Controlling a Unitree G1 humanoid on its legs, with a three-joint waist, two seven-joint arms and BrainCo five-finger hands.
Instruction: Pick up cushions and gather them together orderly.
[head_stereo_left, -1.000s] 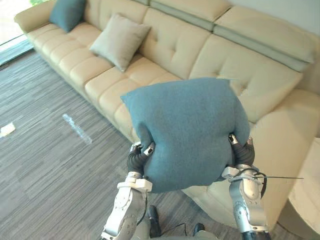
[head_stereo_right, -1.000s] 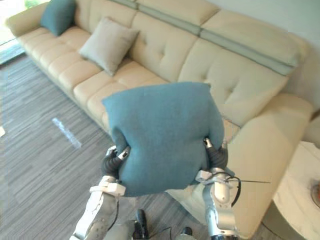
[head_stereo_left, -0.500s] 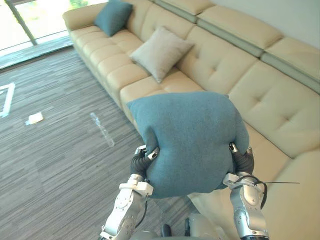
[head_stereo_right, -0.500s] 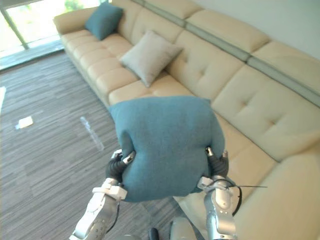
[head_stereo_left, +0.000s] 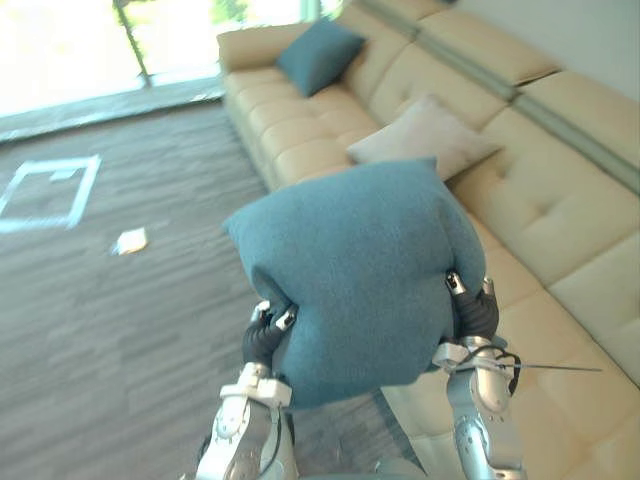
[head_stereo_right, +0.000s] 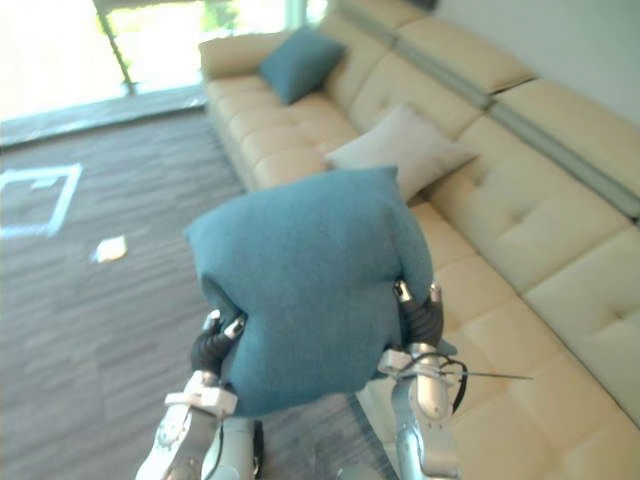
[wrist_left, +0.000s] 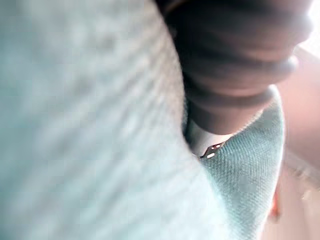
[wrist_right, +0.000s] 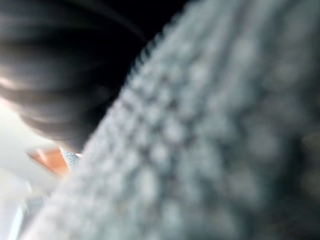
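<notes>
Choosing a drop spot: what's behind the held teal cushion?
A beige cushion on the sofa, its lower edge covered. The seat directly behind the teal cushion is hidden.

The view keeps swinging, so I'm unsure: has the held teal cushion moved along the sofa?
Yes. Against the sofa, the held teal cushion has travelled from the near armrest end up to the beige cushion.

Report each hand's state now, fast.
Left hand: gripping the teal cushion.
Right hand: gripping the cushion's other side.
</notes>
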